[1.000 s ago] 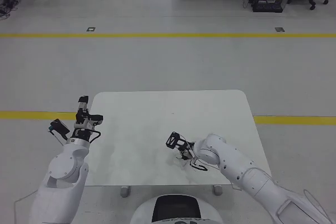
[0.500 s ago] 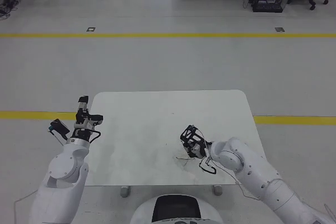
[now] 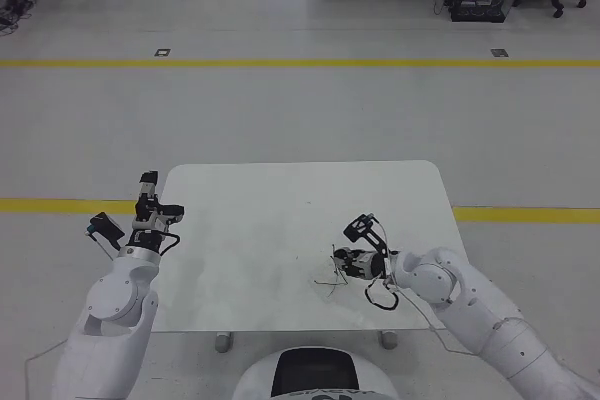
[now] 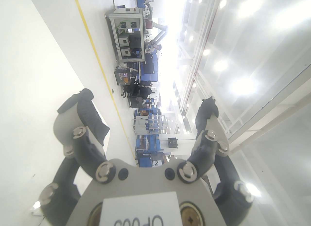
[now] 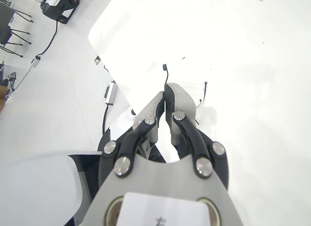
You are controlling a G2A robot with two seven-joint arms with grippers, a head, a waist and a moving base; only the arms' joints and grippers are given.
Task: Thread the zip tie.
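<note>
Two grippers, well apart from each other. Right gripper [image 5: 165, 91] is clenched on the zip tie [image 5: 166, 76]: pads [image 5: 170, 100] are pinched together on the black strap, and a short length with the square head pokes straight out past the fingertips. Can't tell whether the free end touches the bench [image 5: 218, 30] or sits just above it. Top view puts the same gripper [image 3: 340, 263] over the bench, with the near edge close beside it. A second thin black strip [image 5: 204, 92] lies flat on the bench just beside the right gripper's fingers, with a small block at the end farthest from the gripper. Can't tell if it's a separate tie or the tail of the gripped one. Past the bench edge next to the right gripper, a power brick [image 5: 109, 93] with its cable sits on the floor. Left gripper [image 4: 145, 98] is released, fingers [image 4: 83, 105] spread wide with nothing between them. From above it [image 3: 158, 200] sits at the bench's left edge, far from the zip tie. Ahead of it are floor with a yellow line [image 4: 97, 54] and an equipment rack [image 4: 126, 35] farther off.
</note>
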